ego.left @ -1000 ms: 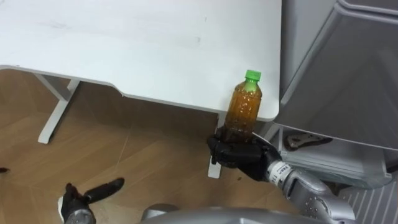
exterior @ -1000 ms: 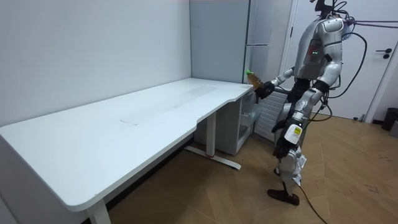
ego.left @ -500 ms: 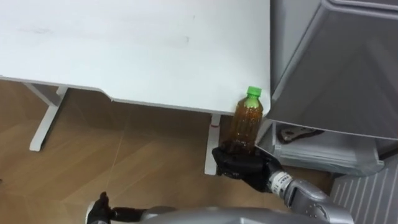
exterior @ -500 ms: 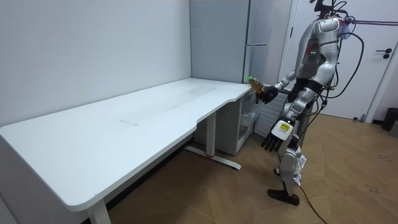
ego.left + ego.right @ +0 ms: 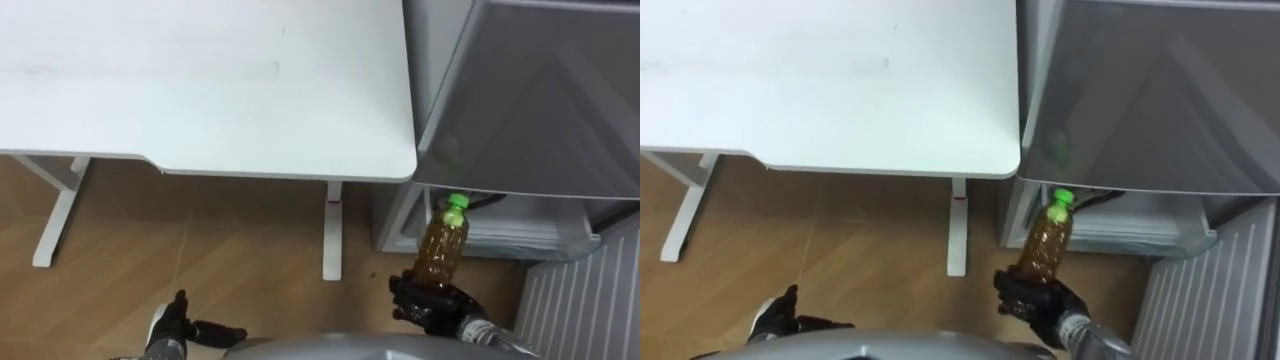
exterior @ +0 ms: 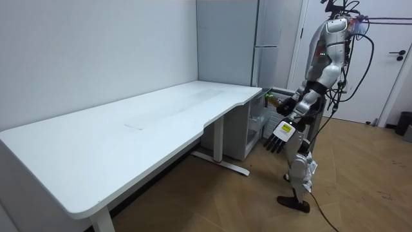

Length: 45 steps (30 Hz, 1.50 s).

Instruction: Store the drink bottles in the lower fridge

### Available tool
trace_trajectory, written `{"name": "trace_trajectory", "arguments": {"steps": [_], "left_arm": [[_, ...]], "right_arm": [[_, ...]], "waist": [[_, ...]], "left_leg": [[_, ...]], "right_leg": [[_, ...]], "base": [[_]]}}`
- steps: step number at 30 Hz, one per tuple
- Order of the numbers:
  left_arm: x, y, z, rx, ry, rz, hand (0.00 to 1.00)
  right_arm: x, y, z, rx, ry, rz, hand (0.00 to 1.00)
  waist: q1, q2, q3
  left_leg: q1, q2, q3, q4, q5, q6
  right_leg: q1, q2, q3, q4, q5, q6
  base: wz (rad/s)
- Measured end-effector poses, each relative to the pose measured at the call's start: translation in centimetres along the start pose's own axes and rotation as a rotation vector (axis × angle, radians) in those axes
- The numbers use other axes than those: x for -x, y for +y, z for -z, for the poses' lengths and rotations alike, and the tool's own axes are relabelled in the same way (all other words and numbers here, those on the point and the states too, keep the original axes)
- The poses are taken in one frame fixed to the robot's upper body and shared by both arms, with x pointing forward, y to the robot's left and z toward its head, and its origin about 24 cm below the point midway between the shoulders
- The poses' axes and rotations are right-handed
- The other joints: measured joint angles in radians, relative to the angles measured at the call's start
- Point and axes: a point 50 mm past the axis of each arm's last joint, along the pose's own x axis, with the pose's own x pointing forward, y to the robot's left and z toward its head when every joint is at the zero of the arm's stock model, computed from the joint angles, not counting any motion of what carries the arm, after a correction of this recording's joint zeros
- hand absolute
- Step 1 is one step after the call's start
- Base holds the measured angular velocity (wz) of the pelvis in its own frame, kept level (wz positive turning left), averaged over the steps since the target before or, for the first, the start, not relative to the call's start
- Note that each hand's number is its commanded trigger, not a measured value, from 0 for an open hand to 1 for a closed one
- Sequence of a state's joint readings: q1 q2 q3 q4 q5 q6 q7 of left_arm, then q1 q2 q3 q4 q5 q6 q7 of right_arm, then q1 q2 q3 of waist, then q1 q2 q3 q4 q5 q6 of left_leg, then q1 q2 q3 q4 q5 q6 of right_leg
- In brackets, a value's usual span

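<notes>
right hand [image 5: 432, 302] gripping upright bottle [image 5: 442, 243]

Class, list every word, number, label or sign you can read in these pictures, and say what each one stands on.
No text can be read in these pictures.
The bottle, held in the right hand: no readable label.
The tag on the back of the left hand: a mark, too small to read.
The table and the fridge: plain, with no print to see.
</notes>
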State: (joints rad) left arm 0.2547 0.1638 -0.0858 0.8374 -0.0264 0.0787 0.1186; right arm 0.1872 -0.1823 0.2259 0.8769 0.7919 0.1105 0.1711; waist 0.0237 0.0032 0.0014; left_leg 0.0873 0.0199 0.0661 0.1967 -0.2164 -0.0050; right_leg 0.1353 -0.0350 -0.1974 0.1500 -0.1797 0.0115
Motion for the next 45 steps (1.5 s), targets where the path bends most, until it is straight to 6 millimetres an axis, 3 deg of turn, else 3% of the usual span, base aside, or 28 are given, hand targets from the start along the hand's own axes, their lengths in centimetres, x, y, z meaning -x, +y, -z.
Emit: {"name": "trace_trajectory", "arguments": {"steps": [8, 15, 24, 40, 42, 45], "left_arm": [[0.0, 0.0, 0.9, -0.001, 0.024, -0.007, 0.00], [0.0, -0.3, 1.2, 0.010, 0.033, 0.008, 0.00], [-0.1, -0.1, 1.3, 0.031, 0.036, 0.027, 0.00], [0.0, 0.6, 1.4, 0.033, 0.036, 0.031, 0.00], [-0.2, 0.8, 0.9, 0.015, 0.028, 0.030, 0.00], [-0.7, 0.7, -0.5, -0.017, 0.007, 0.043, 0.00]], "right_arm": [[-0.2, -1.4, 0.2, -0.360, -0.049, 0.152, 1.00], [0.0, -2.1, 1.0, -0.516, -0.044, 0.196, 1.00], [-0.4, -1.6, -0.1, -0.610, -0.083, 0.162, 1.00], [-1.0, -1.0, -3.6, -0.824, -0.204, 0.109, 1.00], [-1.2, -0.9, -4.3, -0.842, -0.212, 0.114, 1.00], [-1.7, 0.1, -7.3, -0.872, -0.256, 0.086, 1.00]], "waist": [[-0.021, 0.007, 0.0049], [-0.019, 0.012, 0.0072], [-0.014, 0.011, 0.0075], [-0.015, 0.003, 0.0108], [-0.015, 0.004, 0.0100], [-0.017, 0.013, 0.0125]], "left_leg": [[0.011, 0.002, 0.013, -0.026, 0.000, 0.000], [0.012, 0.003, 0.017, -0.026, 0.000, 0.000], [0.011, 0.003, 0.016, -0.017, 0.000, 0.000], [-0.034, -0.003, -0.009, 0.003, 0.000, 0.000], [-0.062, -0.004, -0.014, 0.010, 0.001, 0.001], [-0.118, -0.011, -0.015, 0.009, 0.018, 0.008]], "right_leg": [[-0.003, 0.000, 0.004, 0.000, 0.000, 0.000], [-0.007, 0.001, 0.008, 0.001, 0.000, 0.000], [-0.006, 0.001, 0.009, 0.001, 0.000, 0.000], [-0.024, -0.004, -0.015, -0.014, -0.002, 0.002], [-0.050, -0.006, -0.020, -0.004, -0.001, 0.002], [-0.121, -0.017, -0.024, 0.028, -0.001, 0.002]], "base": [[-0.03], [-0.02], [0.00], [0.05], [0.08], [0.00]]}}
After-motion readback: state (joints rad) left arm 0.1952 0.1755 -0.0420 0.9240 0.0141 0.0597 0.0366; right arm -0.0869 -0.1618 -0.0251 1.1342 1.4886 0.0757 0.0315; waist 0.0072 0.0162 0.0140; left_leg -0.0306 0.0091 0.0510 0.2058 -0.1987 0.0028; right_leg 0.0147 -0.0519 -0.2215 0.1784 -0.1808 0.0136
